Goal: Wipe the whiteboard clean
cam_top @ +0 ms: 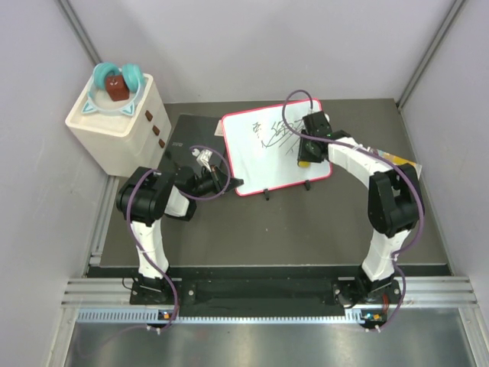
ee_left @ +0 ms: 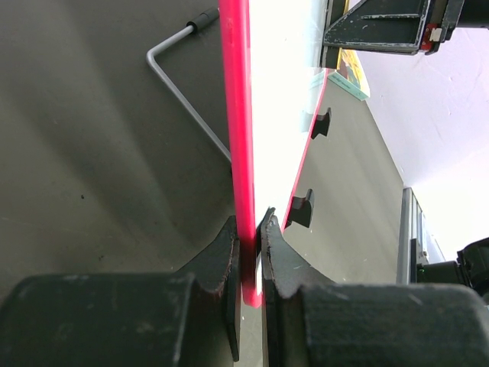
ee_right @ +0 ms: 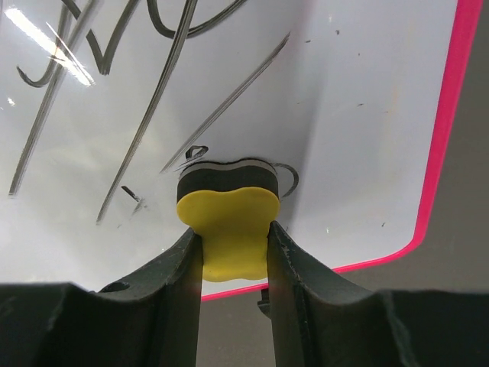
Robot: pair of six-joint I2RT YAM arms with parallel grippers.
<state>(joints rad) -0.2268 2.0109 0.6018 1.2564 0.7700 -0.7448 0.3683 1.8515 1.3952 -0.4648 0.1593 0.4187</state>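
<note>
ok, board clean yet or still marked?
Still marked. Black scribbles cross the far part of the whiteboard; the right gripper holds a yellow eraser against it.

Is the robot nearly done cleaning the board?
Not yet. Ready: the left hand pinches the whiteboard by its red edge. In hand: the right hand holds a yellow eraser against it. Left: the black scribbles are there, unwiped.
</note>
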